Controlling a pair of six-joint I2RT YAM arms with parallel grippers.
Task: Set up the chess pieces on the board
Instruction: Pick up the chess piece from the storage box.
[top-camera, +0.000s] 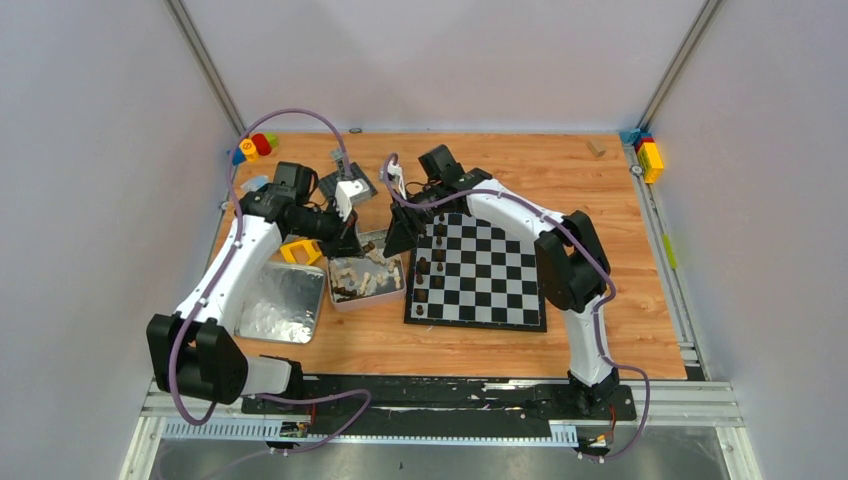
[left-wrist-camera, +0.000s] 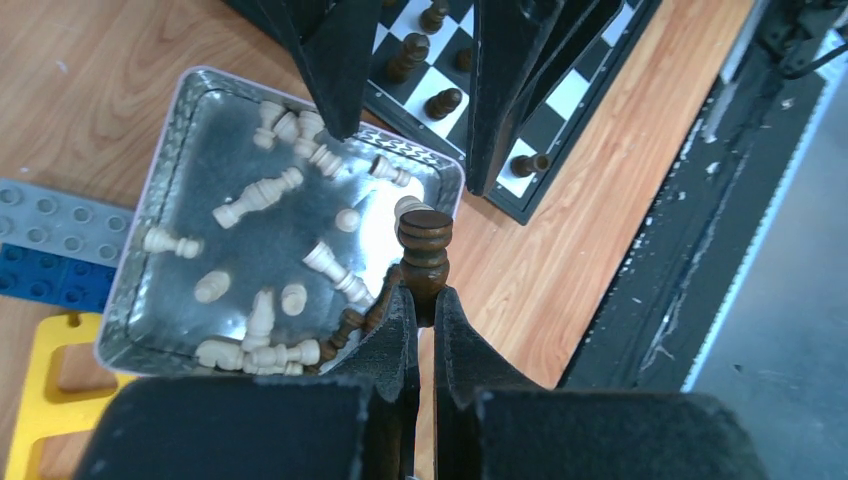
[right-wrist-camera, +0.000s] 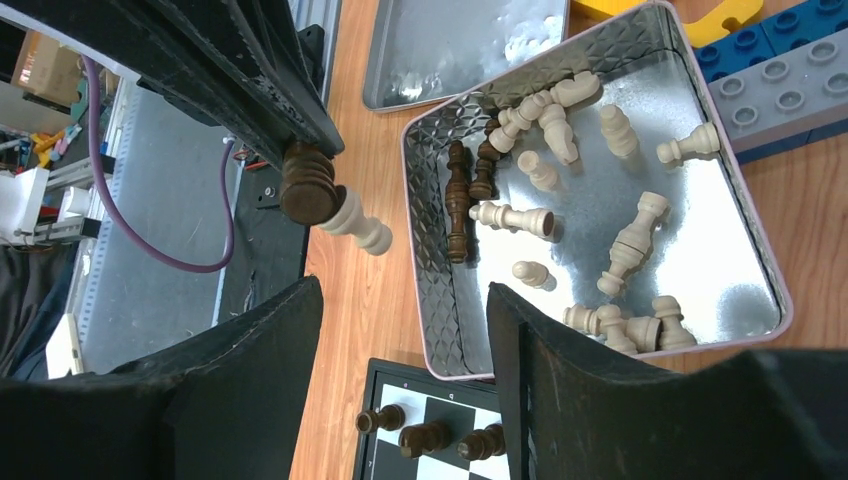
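Note:
My left gripper is shut on a dark brown chess piece, held above the back part of the shiny tin. A cream piece shows right beside its round end; I cannot tell whether they touch. Several cream pieces and a few dark ones lie loose in the tin. My right gripper stands open and holds nothing, above the gap between the tin and the board. Dark pieces stand along the board's left edge.
The tin's lid lies left of the tin, with a yellow toy part behind it. A grey studded baseplate and coloured bricks sit at the back left. More bricks rest on the right rail.

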